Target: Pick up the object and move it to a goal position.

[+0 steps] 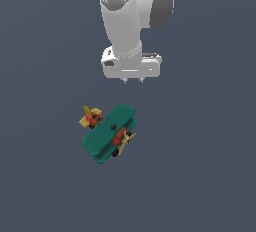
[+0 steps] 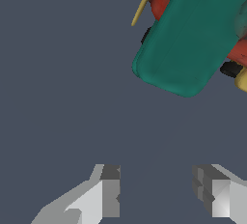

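Here the toy biplane (image 1: pixel 111 133) lies on the flat grey floor (image 1: pixel 200 176), teal wings up, yellow propeller toward the exterior view's lower right. The gripper (image 1: pixel 132 81) hangs apart from it with jaws spread wide, holding nothing; its fingers (image 2: pixel 110 189) frame bare floor.

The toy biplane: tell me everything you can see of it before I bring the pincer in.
The toy biplane has two flat teal-green wings stacked one over the other, a red-orange body, yellow propeller and tail, and small black wheels. It looks like smooth painted plastic or wood. It lies alone on the dark grey floor, set diagonally in the exterior view. Nothing touches it: the pincer hangs open above and apart from it.
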{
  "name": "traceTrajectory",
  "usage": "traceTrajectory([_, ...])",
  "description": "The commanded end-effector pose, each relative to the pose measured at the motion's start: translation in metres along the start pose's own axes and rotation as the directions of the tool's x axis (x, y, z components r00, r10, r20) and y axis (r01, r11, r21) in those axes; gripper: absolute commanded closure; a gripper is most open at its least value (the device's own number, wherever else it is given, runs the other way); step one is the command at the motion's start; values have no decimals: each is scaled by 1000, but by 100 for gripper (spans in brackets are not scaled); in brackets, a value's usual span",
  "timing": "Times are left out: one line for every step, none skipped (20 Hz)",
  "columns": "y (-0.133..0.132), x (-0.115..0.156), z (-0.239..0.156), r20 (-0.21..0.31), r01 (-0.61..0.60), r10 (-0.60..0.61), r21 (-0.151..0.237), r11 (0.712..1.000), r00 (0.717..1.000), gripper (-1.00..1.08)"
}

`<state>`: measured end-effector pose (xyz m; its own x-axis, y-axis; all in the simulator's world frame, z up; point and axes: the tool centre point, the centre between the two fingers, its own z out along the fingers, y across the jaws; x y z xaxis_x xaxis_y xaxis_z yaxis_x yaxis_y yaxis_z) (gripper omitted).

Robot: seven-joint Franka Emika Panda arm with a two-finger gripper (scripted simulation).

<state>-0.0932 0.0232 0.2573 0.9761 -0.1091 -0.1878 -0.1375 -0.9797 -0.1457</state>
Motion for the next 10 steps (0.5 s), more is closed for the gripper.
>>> traceTrajectory([0, -3, 14, 37, -31, 30, 33, 999, 999, -20])
traceTrajectory([0, -4, 20, 51, -43, 41, 45, 998, 998, -20])
traceTrajectory([0, -5, 24, 64, -55, 51, 56, 997, 997, -20])
traceTrajectory([-1, -6, 29, 76, -66, 60, 66, 996, 995, -20])
traceTrajectory([-1, -7, 33, 88, -76, 69, 76, 994, 994, -20])
traceTrajectory([-1, -8, 37, 99, -86, 77, 85, 993, 992, -20])
traceTrajectory([-1, -9, 40, 110, -95, 85, 93, 991, 990, -20])
traceTrajectory([-1, -10, 44, 119, -103, 91, 100, 990, 989, -20])
traceTrajectory([-2, -11, 47, 128, -111, 97, 107, 988, 987, -20])
traceTrajectory([-2, -11, 49, 136, -119, 103, 113, 986, 985, -20])
